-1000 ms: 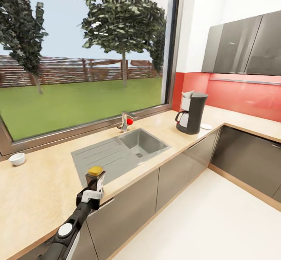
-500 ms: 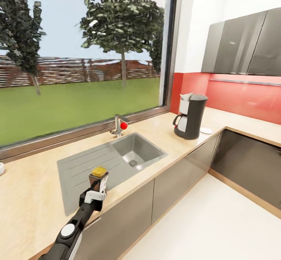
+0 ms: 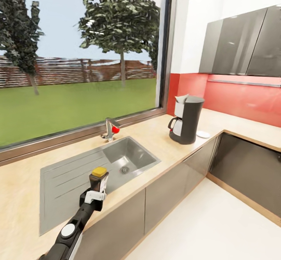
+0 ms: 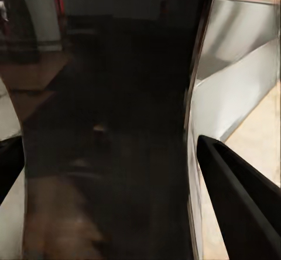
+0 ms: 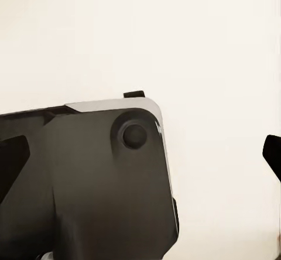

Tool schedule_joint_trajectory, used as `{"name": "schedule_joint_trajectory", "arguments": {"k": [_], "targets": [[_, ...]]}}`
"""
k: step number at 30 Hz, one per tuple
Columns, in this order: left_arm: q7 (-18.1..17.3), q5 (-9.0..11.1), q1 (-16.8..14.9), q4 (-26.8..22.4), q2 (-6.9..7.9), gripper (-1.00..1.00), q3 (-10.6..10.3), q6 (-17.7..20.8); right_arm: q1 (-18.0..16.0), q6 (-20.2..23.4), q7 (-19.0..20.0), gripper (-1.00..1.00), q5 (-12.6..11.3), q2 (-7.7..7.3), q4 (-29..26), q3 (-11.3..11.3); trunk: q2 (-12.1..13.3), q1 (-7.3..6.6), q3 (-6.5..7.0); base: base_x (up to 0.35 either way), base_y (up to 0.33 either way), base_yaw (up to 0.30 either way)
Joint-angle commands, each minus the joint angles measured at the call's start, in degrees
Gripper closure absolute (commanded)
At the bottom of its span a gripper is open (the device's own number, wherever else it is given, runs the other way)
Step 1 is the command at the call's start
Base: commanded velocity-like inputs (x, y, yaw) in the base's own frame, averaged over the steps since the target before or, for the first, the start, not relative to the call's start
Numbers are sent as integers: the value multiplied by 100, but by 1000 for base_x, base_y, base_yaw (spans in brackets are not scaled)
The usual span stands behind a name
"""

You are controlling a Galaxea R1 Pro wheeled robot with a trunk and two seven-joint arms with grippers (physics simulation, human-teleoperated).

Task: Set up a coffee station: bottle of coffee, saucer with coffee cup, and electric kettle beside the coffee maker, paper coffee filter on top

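Yellow lid up, the bottle of coffee [image 3: 98, 178] is sitting clamped between the left gripper [image 3: 96, 189] fingers, held over the front edge of the table [image 3: 164, 133] just beside the steel sink [image 3: 99, 170]. In the left wrist view the dark jar is filling the gap between the two black fingers [image 4: 234, 195], so the grip is reading as firm. The right gripper [image 5: 140, 154] is showing two dark finger tips at the frame edges over pale floor, spread wide apart and empty.

Compared with a second ago, the whole head view is sliding: sink and tap [image 3: 110, 128] are drifting leftward and the coffee maker [image 3: 186, 119] is coming nearer the centre, while the jar is keeping its spot ahead of the arm. So the base is probably rolling toward the corner, carrying the bottle to its place; the drop-off is not yet done.

Counts: one bottle, one coffee maker with one paper coffee filter [image 3: 180, 98] poking out on top, one saucer [image 3: 203, 134] just beside it, one sink, one tap. Cup and kettle: can't tell where.
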Motion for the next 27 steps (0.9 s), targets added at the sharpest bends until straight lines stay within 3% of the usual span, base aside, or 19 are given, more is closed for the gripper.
{"name": "schedule_joint_trajectory", "arguments": {"k": [1, 7, 27], "targets": [[-5, -57, -4, -3, 1, 100, -4, -12, 1, -9, -4, -100, 20, 4, -8, -31, -11, 5, -3, 95, -264, 0], [13, -57, -4, -3, 5, 100, -123, -7, 1, -9, -4, -100, 20, 4, -3, -33, -11, 5, 39, 112, -266, 0], [6, -57, -4, 6, 2, 100, -129, -7, 1, -9, -4, -100, 26, 4, 9, -28, -11, 5, 41, 252, -238, 0]]}}
